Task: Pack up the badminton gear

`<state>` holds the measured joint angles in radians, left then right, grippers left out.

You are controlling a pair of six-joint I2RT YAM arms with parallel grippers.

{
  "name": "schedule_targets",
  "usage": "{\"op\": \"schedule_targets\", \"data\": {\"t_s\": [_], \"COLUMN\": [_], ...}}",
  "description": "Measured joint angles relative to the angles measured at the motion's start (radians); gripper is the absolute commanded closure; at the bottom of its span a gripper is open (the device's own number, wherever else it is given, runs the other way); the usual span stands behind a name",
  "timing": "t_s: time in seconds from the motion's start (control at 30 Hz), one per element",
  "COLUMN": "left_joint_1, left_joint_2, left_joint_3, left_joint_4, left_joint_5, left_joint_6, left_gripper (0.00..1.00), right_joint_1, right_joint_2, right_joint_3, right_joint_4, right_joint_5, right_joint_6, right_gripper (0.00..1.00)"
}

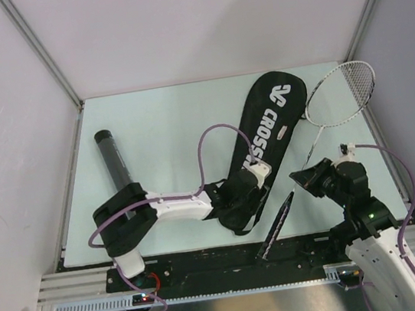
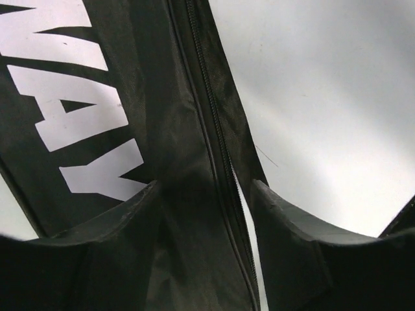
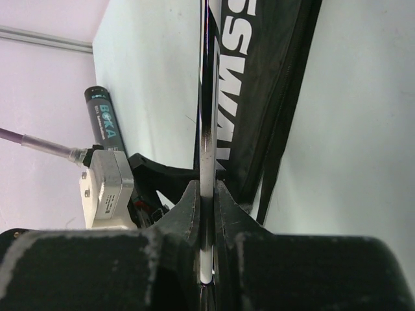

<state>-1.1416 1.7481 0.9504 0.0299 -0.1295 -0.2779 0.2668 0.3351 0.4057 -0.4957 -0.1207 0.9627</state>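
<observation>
Far left, the tube (image 1: pixel 113 159) lies alone on the table (image 1: pixel 156 116). In the middle, my left gripper (image 1: pixel 250 179) stands spread over the zip edge at the near end of the bag (image 1: pixel 269 127), grasping nothing. On the right, my right gripper (image 1: pixel 300 181) is clenched on the shaft of a racquet (image 1: pixel 342 92) that lies outside the bag. I see no shuttlecocks and no second racquet, so I judge most of the packing is left.

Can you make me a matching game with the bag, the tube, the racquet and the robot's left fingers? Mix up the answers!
Things:
1. bag
2. tube
3. racquet
4. left fingers

Where or how:
A. pinched between the right fingers
B. open, one on each side of the zipper
C. lying on the left side of the table
D. lying mid-table, white letters on top

Pairs: 1-D, 2-C, 3-A, 4-B
</observation>
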Motion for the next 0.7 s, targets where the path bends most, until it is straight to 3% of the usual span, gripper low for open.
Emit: {"op": "schedule_targets", "data": {"t_s": [0.13, 0.2, 0.5, 0.7], "left_joint_1": [-0.002, -0.002, 0.019, 0.083], "left_joint_2": [0.033, 0.037, -0.077, -0.182], "left_joint_3": [0.024, 0.032, 0.055, 0.056], "left_joint_4": [-0.001, -0.012, -0.117, -0.127], "left_joint_5": [-0.037, -0.055, -0.075, -0.033], "left_joint_6": [0.023, 0.022, -0.034, -0.135], "left_gripper": [0.87, 0.97, 1.0, 1.0], "right_joint_1": [-0.001, -0.001, -0.001, -0.001], "right_joint_2": [0.002, 0.01, 0.14, 0.108], "right_joint_3": [0.0, -0.004, -0.062, -0.089], "right_joint_4": [-0.012, -0.005, 0.05, 0.05], "right_joint_5": [-0.001, -0.006, -0.104, -0.094], "right_joint_6": [-0.008, -0.019, -0.039, -0.004], "right_gripper": [1.0, 1.0, 1.0, 1.0]}}
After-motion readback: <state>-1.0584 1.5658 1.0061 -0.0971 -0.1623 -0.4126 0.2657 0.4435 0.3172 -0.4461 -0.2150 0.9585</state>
